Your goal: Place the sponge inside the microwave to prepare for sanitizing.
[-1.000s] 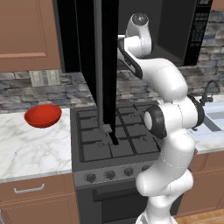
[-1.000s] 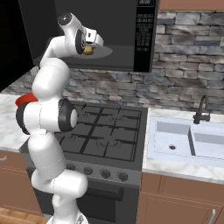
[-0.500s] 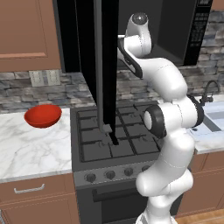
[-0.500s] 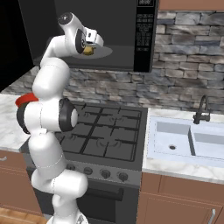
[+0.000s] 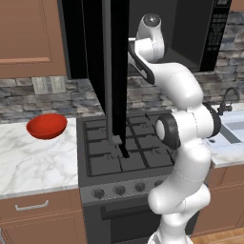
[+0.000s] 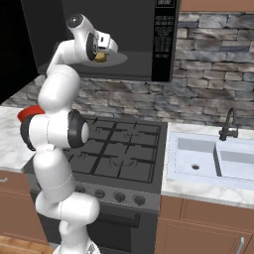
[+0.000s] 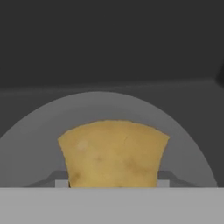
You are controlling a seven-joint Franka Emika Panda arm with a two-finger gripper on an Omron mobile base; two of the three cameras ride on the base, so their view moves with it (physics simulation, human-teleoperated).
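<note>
Up above the black gas stove (image 5: 126, 152), the microwave (image 6: 124, 34) is seen with its tall dark door (image 5: 112, 71) swung wide open, the keypad strip on its right. The white arm (image 6: 57, 99) is reached up into the grey cavity, right over the round plate (image 7: 39, 140). Off on the marble surface (image 5: 33, 164), a red bowl (image 5: 46, 126) is parked. The hand (image 6: 101, 53) is closed partway on the sponge (image 7: 113, 154), which is gripped just above the plate.

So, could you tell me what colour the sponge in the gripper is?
Yellow-tan with faint darker mottling; the sponge shows best in the hand view.
</note>
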